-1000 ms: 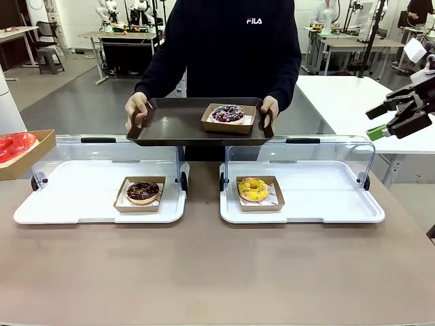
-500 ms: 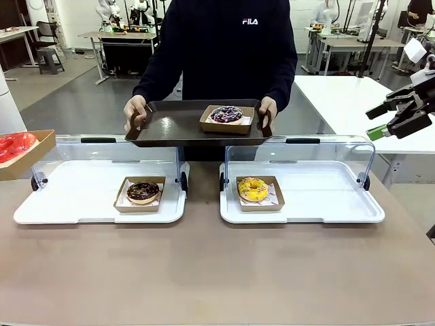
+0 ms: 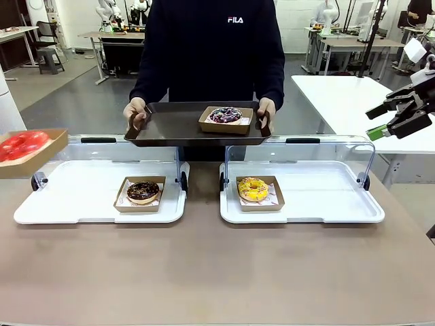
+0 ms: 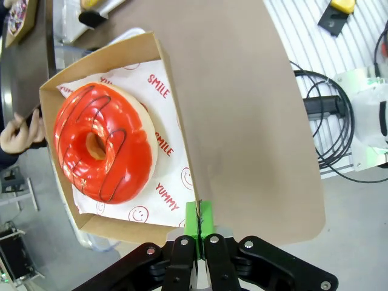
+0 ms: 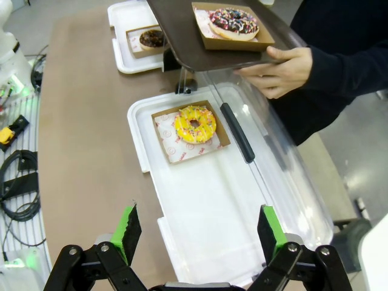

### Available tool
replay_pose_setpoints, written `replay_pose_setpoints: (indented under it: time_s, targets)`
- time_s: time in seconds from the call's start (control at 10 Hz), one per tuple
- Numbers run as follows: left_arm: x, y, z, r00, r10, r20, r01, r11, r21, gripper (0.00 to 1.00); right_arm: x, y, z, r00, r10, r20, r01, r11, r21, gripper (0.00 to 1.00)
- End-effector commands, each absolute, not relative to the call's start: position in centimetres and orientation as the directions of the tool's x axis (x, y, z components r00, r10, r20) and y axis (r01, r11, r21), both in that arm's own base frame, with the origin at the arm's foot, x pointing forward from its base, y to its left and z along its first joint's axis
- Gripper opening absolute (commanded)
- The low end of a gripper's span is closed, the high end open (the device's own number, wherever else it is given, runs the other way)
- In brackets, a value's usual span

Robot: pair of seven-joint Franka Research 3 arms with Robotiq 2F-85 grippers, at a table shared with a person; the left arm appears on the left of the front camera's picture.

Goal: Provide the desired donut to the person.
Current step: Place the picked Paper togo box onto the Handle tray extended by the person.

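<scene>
Red donut (image 4: 103, 142) sits in a cardboard box (image 4: 182, 142), held above the bench's (image 3: 217, 272) left edge, left gripper (image 4: 198, 219) clamped on the box wall. Person (image 3: 211, 51) at the far edge holds a dark tray (image 3: 173, 125) carrying a sprinkled donut (image 3: 225, 115). Right gripper (image 5: 197, 233) hangs spread apart over the right white tray (image 5: 206, 206) with a yellow donut (image 5: 195, 124).
</scene>
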State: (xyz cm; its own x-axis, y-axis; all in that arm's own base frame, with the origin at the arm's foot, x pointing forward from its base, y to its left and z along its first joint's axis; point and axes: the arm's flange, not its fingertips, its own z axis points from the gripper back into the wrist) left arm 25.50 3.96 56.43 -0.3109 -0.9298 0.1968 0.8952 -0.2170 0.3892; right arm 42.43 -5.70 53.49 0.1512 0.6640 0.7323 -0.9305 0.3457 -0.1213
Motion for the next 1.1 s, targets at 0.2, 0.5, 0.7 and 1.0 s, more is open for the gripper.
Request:
replay_pose_setpoints:
  time_s: [0.2,0.5,0.7,1.0]
  targets:
    - [35.9,-8.7,62.4,-0.257,-0.955,0.145,0.911,-0.190,0.365,0.01,42.5,-5.7,53.4,0.148,0.656,0.740,-0.932,0.342,-0.118,1.00]
    - [45.1,-15.9,62.7,-0.261,-0.945,0.200,0.931,-0.191,0.312,0.01,42.5,-5.7,53.4,0.148,0.656,0.740,-0.932,0.342,-0.118,1.00]
    - [49.9,-18.4,62.7,-0.213,-0.954,0.212,0.940,-0.140,0.312,0.01,42.5,-5.7,53.4,0.148,0.656,0.740,-0.932,0.342,-0.118,1.00]
    - [54.1,-21.7,59.3,-0.172,-0.973,0.151,0.935,-0.113,0.335,0.01,42.5,-5.7,53.4,0.148,0.656,0.740,-0.932,0.342,-0.118,1.00]
